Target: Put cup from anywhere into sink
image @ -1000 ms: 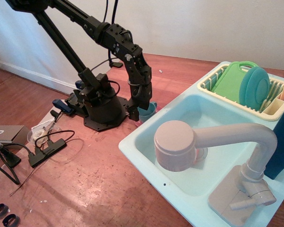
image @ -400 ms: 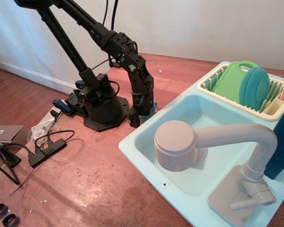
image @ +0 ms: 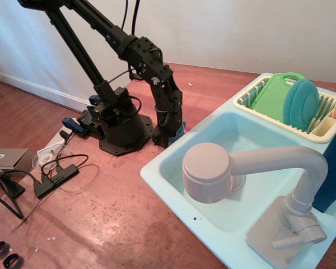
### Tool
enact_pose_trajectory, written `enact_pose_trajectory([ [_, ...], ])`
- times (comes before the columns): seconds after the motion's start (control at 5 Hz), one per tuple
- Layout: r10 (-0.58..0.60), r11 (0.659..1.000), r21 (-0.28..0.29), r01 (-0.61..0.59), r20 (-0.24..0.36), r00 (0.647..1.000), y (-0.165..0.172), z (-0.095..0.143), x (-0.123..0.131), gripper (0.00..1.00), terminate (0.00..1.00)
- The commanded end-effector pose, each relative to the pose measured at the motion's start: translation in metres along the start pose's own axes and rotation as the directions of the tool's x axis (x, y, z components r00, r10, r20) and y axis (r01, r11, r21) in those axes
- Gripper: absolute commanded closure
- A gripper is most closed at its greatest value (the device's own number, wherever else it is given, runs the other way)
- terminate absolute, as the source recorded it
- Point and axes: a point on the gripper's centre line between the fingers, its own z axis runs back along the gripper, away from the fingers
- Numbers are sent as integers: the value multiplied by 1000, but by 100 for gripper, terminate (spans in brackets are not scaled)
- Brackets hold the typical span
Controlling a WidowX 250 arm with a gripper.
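Base: black, round, sits on the reddish tabletop at left of centre
Lower link: rises from the base up and to the left, out past the top edge of the view
Upper link: comes back down from top left toward the right, sloping steeply
Wrist: bent so the last segment points almost straight down
Gripper [image: 171, 134]: black, lowered close to the tabletop, fingers pointing down
Jaw state: fingers close together around something teal that shows between them; whether they press on it cannot be told from this view
Cabling: dark cables run along the upper link and loop near the wrist
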Motion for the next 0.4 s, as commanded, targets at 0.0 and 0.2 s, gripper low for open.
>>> enact_pose_trajectory([
  [0.0, -45, 999, 16, 45, 16, 999, 1, 8, 10, 100, 0],
  [0.2, -96, 995, 7, 96, -11, 995, 4, 6, 16, 100, 0],
])
